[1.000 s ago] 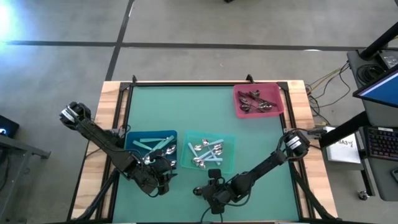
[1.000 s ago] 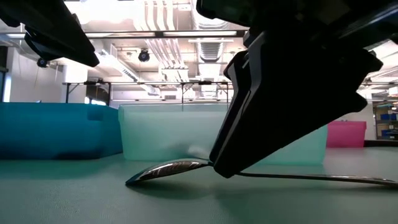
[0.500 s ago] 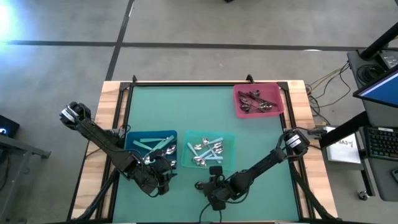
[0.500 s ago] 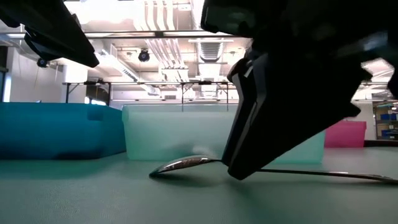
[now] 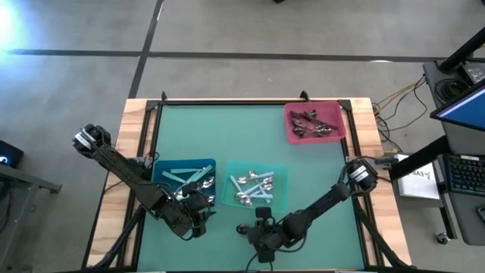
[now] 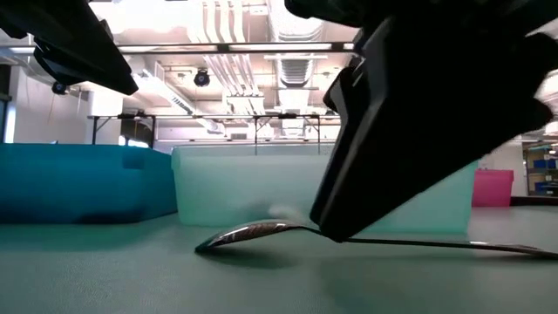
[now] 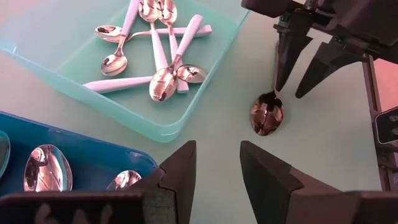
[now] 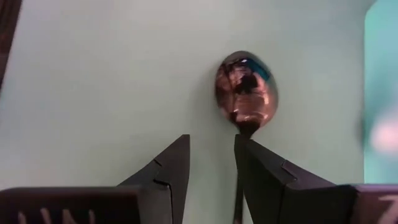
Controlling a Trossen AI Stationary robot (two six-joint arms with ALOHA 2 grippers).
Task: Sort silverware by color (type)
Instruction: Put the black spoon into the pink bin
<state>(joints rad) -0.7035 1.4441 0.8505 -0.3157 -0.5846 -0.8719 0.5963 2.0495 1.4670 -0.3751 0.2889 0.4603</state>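
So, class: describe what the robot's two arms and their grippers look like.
Both arms are dark, slim and jointed, with a round housing at each shoulder. The left gripper and right gripper each have two matte black, wedge-shaped fingers tapering to angular tips. Faint markings show on the finger bases.

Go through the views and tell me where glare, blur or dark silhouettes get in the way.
High view: bright glare at the top left corner. Low view: the right gripper is a black backlit silhouette over the spoon, with washed-out ceiling lights behind. Right wrist view: the spoon's bowl mirrors its surroundings, and the teal bin at the edge is blurred. Left wrist view: evenly lit and sharp.
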